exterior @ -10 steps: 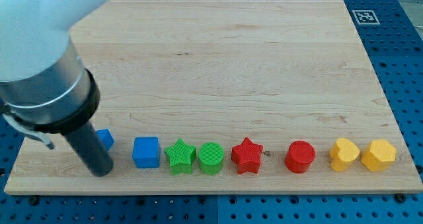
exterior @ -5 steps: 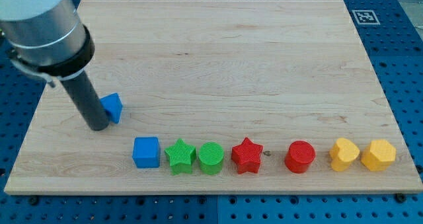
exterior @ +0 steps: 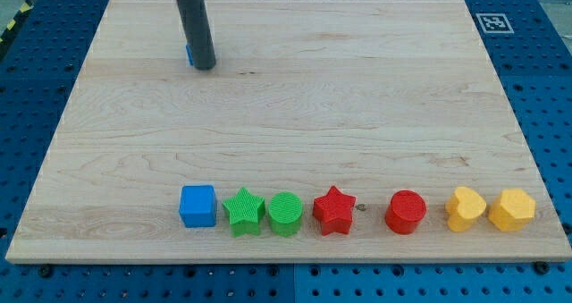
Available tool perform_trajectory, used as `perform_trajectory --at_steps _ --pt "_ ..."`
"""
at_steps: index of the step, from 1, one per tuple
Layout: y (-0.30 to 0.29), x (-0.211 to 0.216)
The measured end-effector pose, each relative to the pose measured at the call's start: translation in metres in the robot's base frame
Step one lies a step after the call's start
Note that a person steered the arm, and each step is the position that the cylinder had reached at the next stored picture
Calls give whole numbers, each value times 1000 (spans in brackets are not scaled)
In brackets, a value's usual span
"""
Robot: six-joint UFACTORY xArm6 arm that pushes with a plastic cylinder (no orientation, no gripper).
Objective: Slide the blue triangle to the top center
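The blue triangle point(exterior: 189, 54) is near the view's top left of the wooden board point(exterior: 295, 115), almost wholly hidden behind my rod; only a thin blue sliver shows at the rod's left edge. My tip point(exterior: 205, 67) rests on the board, touching the triangle's right side.
A row of blocks lies along the view's bottom: blue cube point(exterior: 197, 206), green star point(exterior: 243, 211), green cylinder point(exterior: 285, 214), red star point(exterior: 334, 210), red cylinder point(exterior: 406, 212), yellow heart point(exterior: 466, 208), yellow hexagon point(exterior: 511, 209). A marker tag point(exterior: 492, 22) sits at the top right.
The rod has swept from the view's bottom left up to the top left, and the blue triangle has moved up the board with it, out of the bottom row.
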State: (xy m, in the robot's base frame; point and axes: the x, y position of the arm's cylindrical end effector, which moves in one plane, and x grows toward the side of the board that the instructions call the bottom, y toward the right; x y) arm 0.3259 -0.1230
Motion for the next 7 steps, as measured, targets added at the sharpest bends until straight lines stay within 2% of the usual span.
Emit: perform_trajectory --at_steps 1,2,3,4,5,7 --pt "0 -36" --pt "-1 -45" --pt "6 1" --pt "-39 -13" --pt "-56 -57" --pt "16 -61"
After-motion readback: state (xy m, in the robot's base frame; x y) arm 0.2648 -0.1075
